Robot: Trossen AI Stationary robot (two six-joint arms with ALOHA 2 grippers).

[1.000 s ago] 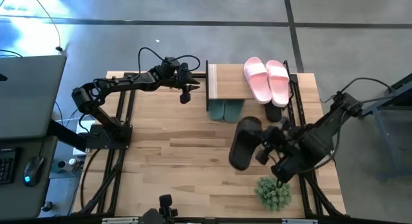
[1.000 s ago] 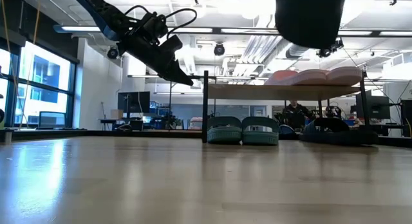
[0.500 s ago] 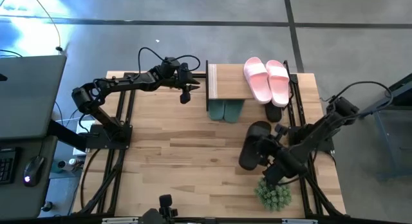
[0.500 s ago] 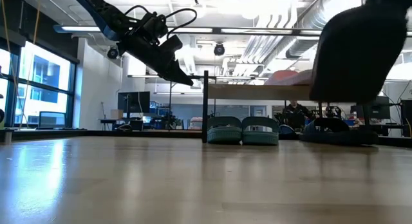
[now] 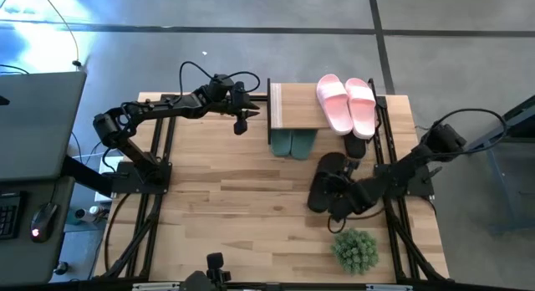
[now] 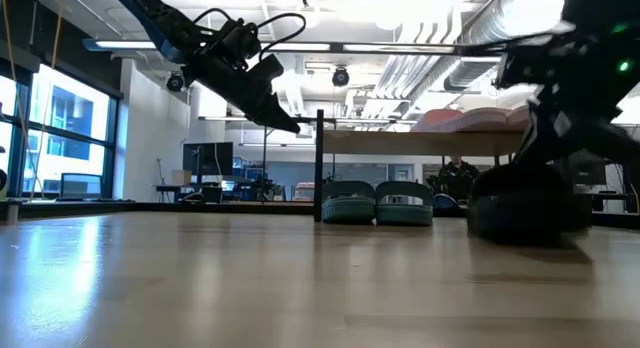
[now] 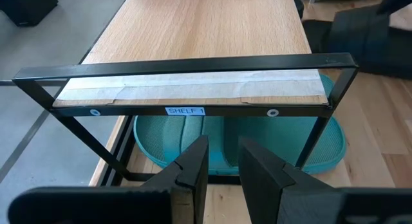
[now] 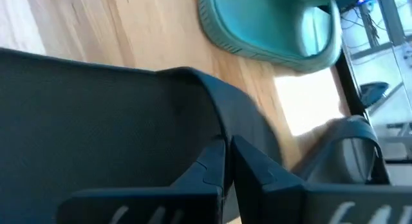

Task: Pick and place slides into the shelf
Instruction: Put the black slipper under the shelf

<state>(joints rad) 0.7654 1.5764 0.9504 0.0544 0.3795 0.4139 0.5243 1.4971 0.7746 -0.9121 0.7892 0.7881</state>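
Right gripper (image 5: 338, 193): low over the bench (image 5: 226, 191), jaws nearly together, clamped on the edge of a black slide (image 5: 324, 181) that hangs just above the bench in front of the shelf (image 5: 292, 107). Second black slide (image 5: 355, 146) lies partly under the shelf's right end. Left gripper (image 5: 243, 121): hovers raised just left of the shelf, jaws a narrow gap apart, empty. Green slides (image 5: 292, 144) sit side by side under the shelf; pink slides (image 5: 347, 104) lie on its top board. Shelf frame tag reads "SHELF 1" (image 7: 185, 111). Spiky plant (image 5: 356, 250) stands near the bench's front right.
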